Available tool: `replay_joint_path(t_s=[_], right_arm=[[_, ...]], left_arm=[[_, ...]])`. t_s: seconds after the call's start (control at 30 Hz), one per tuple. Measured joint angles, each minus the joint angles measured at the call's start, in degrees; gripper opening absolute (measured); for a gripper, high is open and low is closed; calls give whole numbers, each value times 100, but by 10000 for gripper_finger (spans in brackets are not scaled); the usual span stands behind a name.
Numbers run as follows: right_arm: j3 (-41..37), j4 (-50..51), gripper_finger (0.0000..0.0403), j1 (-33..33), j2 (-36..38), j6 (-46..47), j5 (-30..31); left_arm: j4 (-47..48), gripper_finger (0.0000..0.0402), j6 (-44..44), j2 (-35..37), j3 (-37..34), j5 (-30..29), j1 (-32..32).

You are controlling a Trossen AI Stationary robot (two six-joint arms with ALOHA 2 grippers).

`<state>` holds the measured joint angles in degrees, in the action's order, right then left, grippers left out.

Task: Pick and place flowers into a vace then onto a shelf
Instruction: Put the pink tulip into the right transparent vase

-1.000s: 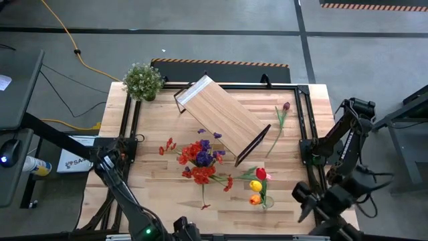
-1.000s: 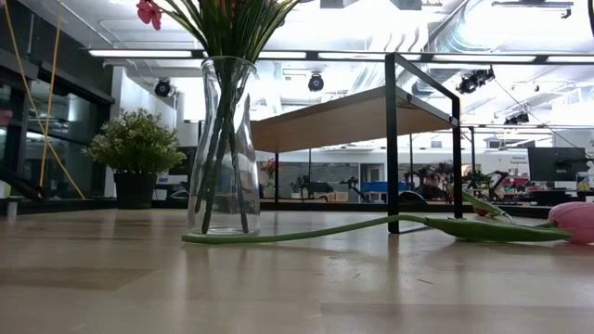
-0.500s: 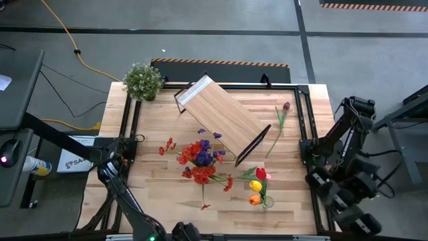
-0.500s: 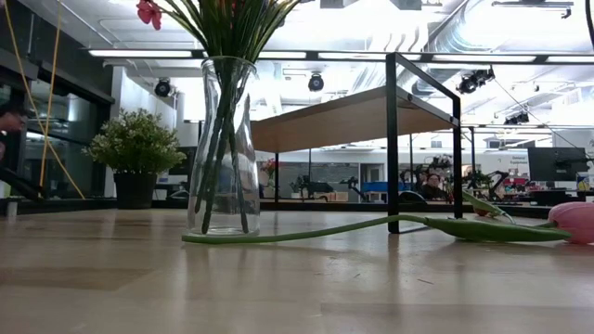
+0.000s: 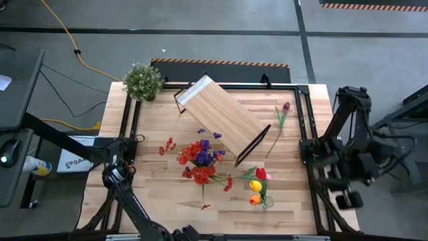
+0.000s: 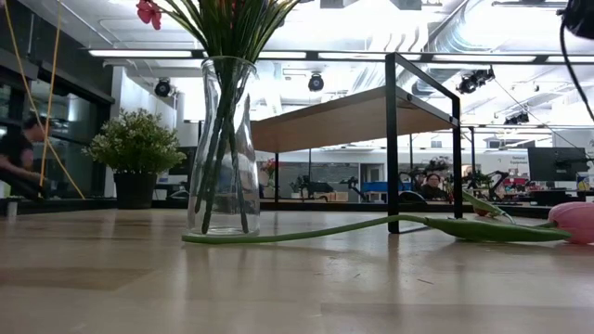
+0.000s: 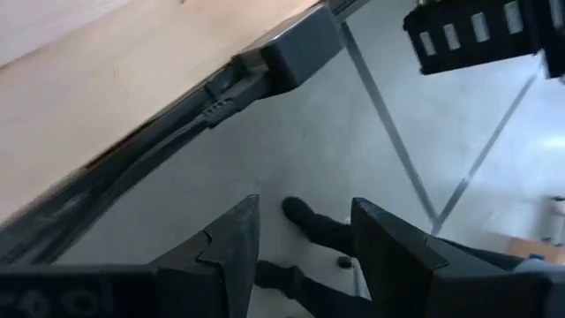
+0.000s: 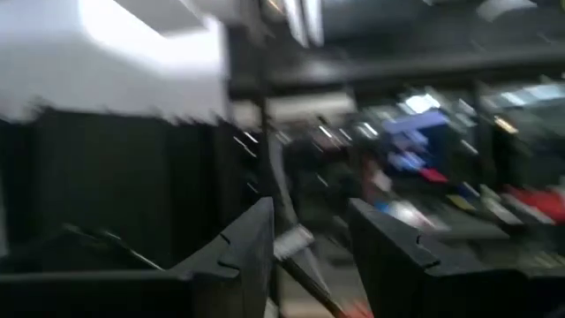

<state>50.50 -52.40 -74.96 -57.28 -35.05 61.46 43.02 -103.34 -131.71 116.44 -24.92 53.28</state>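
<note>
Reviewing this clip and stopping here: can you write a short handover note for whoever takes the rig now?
Left gripper: open, empty, off the table's near-left edge.
Right gripper: open, empty, off the table's right side.
Vase holds a red and purple bunch, mid-table beside the shelf.
Loose: dark tulip far right; red, yellow and orange tulips near front.
Left to do: loose flowers into the vase, then vase onto the shelf.

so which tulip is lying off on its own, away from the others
The dark maroon tulip, alone near the table's right edge beyond the shelf; the red, yellow and orange tulips cluster together.
</note>
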Motion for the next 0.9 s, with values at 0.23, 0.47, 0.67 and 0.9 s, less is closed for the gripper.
replay_joint_path(t_s=[0.23, 0.47, 0.67, 0.9], right_arm=[[0, 541, 138, -133, 509, -329, 2695], [-71, 625, 138, -135, 862, -527, 2837], [-203, 664, 137, -133, 1101, -849, 2855], [-827, 520, 137, -135, 1510, -580, 2848]], left_arm=[[3, 211, -49, 10, 3, -7, -2], [46, 211, -80, 10, 3, -68, -38], [44, 211, -88, 10, 3, -143, -44], [42, 211, -165, 12, 3, -156, -44]])
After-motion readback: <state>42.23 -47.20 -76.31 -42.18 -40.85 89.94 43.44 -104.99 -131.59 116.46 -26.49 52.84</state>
